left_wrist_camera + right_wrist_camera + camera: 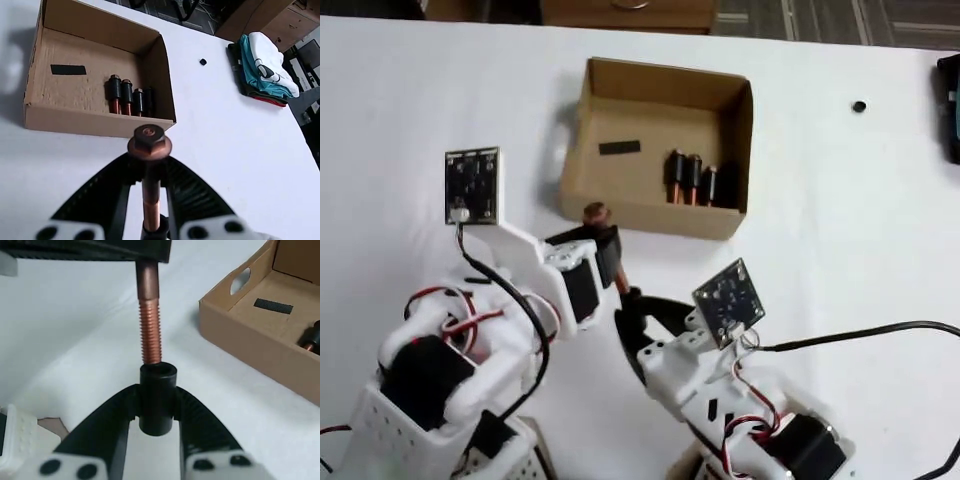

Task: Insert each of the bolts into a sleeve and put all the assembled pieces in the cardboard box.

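My left gripper [150, 175] is shut on a copper bolt [149, 140], gripping its shank just below the hex head. The right gripper [156, 410] is shut on a black sleeve [157, 400] held upright. The bolt's [149, 320] threaded tip sits in the sleeve's open mouth. In the high view both grippers meet just in front of the cardboard box [650, 217], with the bolt head [596, 212] near its front wall. Several assembled pieces [695, 178] lie side by side inside the box, against its front right corner.
A black strip [619, 147] lies on the box floor. A small black item [859, 105] rests on the white table to the right of the box. Folded clothes [262, 65] and a dark object [950, 105] sit at the table's right edge.
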`<state>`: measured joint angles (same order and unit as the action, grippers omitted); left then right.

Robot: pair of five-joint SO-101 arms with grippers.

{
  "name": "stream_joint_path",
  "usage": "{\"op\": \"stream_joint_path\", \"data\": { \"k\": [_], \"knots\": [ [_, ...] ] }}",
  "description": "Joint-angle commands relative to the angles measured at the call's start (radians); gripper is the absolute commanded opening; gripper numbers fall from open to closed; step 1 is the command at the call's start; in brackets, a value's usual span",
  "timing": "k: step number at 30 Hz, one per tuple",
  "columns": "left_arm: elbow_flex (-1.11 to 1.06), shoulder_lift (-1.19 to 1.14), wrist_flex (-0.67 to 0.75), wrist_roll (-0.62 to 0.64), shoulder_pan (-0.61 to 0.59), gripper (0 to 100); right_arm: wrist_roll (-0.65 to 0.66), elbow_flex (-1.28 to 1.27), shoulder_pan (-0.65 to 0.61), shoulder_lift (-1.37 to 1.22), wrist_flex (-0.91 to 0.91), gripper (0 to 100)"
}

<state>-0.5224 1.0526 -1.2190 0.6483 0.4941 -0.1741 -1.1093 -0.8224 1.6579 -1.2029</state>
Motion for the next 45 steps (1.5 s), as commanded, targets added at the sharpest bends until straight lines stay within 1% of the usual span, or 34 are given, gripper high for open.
{"op": "stream_joint_path", "data": {
  "k": [1,6,10,12,16,21,23,27,30,34,40,43,45],
  "knots": [
    [-0.004,0.012,0.021,0.005,0.032,2,0.003,0.005,-0.024,0.012,0.024,1.9],
    [-0.005,0.009,0.020,0.005,0.034,2,0.003,0.005,-0.025,0.012,0.024,1.9],
    [-0.007,0.009,-0.018,0.002,0.034,2,0.005,0.006,-0.024,0.012,0.025,1.9],
    [-0.008,0.008,-0.060,-0.002,0.035,3,0.005,0.011,-0.022,0.012,0.025,1.9],
    [-0.048,0.014,-0.109,-0.084,0.035,3,0.006,0.011,-0.022,0.012,0.022,1.9],
    [-0.053,0.014,-0.129,-0.098,0.035,3,0.006,0.011,-0.022,0.012,0.021,1.9],
    [-0.051,0.015,-0.137,-0.098,0.035,7,0.006,0.012,-0.022,0.012,0.021,1.9],
    [-0.050,0.015,-0.155,-0.094,0.064,22,0.008,0.012,-0.022,0.012,0.021,1.9],
    [-0.039,0.015,-0.155,-0.091,0.078,30,0.008,0.012,-0.022,0.012,0.021,1.9],
    [-0.019,0.014,-0.155,-0.077,0.086,32,0.008,0.012,-0.022,0.012,0.021,1.9],
    [-0.028,0.008,-0.175,-0.078,0.166,32,0.008,0.021,-0.022,0.012,0.025,1.9],
    [-0.065,0.008,-0.183,-0.078,0.193,32,0.009,0.052,-0.021,0.012,0.025,1.9],
    [-0.090,0.011,-0.181,-0.080,0.195,32,0.009,0.066,0.007,0.012,0.025,1.9]
  ]
}}
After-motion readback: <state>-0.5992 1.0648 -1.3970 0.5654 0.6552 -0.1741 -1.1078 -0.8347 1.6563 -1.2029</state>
